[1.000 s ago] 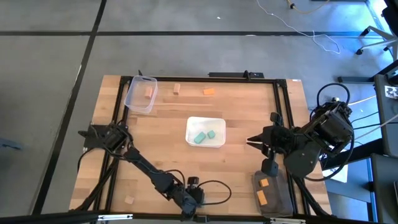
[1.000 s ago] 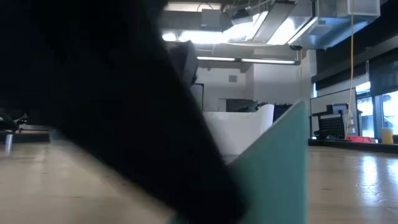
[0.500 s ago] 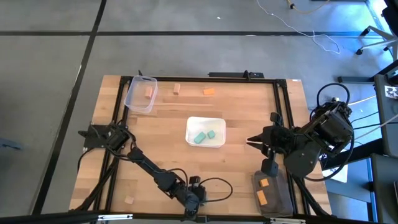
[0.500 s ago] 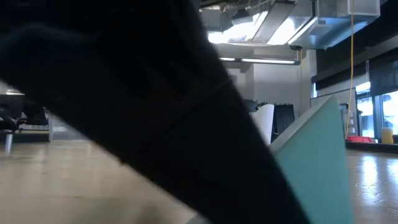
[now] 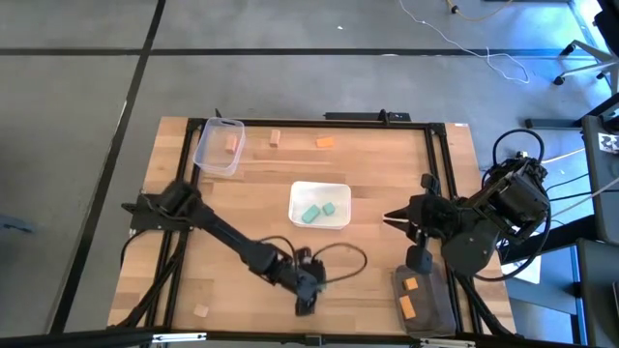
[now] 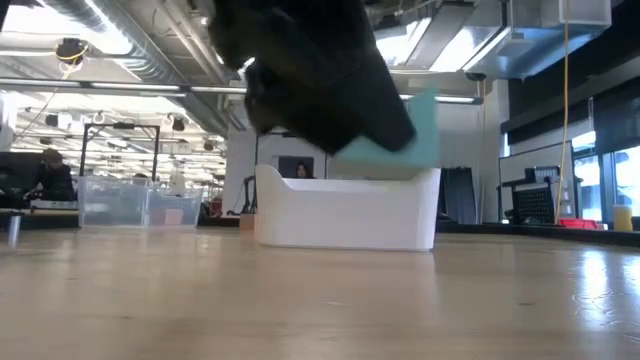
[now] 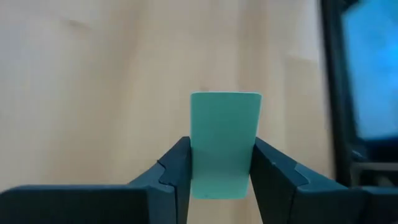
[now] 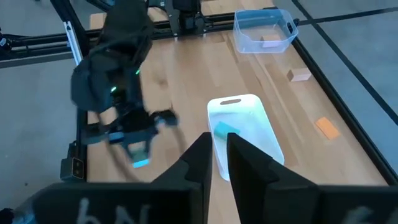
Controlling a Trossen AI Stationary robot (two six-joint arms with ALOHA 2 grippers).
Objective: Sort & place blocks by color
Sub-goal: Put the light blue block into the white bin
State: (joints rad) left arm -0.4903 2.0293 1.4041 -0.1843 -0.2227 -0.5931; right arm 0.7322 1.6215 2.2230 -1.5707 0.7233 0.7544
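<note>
My left gripper [image 7: 221, 180] is clamped on a teal block [image 7: 224, 143], one dark finger [image 7: 176, 171] pressed to each side of it, and the block sticks out past my fingertips over bare wood of the table [image 5: 377, 261]. Seen from table height, the block [image 6: 405, 140] hangs in my grip clear above the surface, not touching it. From above, this gripper [image 5: 308, 290] sits near the front edge of the table, around the middle of its width. Just beyond it stands the white tray [image 5: 320, 188] with two more teal blocks [image 5: 309, 213] lying inside. Off toward my left, near the front corner, a pale wooden block [image 5: 201, 310] lies alone on the table. Toward my right, my right gripper [image 8: 219, 158] waits with its fingers drawn close together and nothing between them, above the table's right side, next to a dark tub [image 5: 423, 301] holding two orange blocks [image 5: 407, 307]. Farthest from my left gripper, along the back edge, a clear tub [image 5: 219, 146] holds one pale block [image 5: 232, 143], with another pale block [image 5: 275, 138] and an orange block [image 5: 325, 142] lying loose on the wood beside it.
</note>
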